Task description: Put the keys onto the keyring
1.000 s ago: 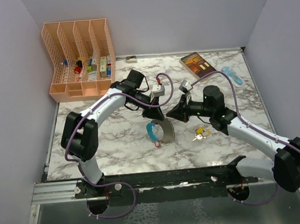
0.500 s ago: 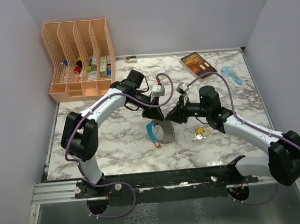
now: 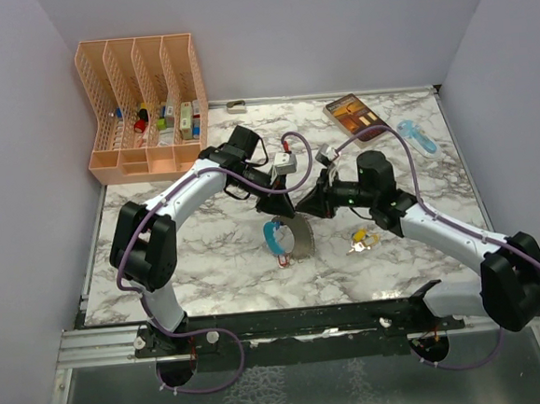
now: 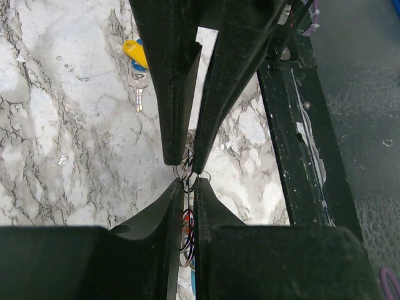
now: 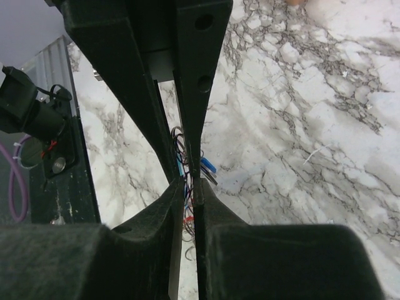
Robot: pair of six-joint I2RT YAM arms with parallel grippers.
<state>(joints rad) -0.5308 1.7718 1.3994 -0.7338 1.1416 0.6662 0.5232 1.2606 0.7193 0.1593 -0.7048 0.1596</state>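
Note:
The keyring (image 3: pixel 282 239) hangs over the middle of the marble table, showing a light-blue curved piece, fanned grey metal pieces and a small red tag. My left gripper (image 3: pixel 285 209) is shut on its thin wire rings (image 4: pixel 185 220) from the left. My right gripper (image 3: pixel 305 209) meets it tip to tip from the right, its jaws closed on the same rings (image 5: pixel 187 220). In the wrist views my left gripper (image 4: pixel 189 184) and my right gripper (image 5: pixel 189 186) each face the other's fingers. The keys (image 3: pixel 359 243), with a yellow tag (image 4: pixel 135 52), lie loose on the table to the right.
A pink file organiser (image 3: pixel 145 99) with small items stands at the back left. A brown box (image 3: pixel 355 116) and a light-blue object (image 3: pixel 419 137) lie at the back right. A small grey piece (image 3: pixel 235 105) sits by the back wall. A black rail (image 3: pixel 298 321) runs along the near edge.
My right arm has moved left, bringing its gripper against the left gripper's tips at the keyring. The left arm and the hanging bunch have stayed put.

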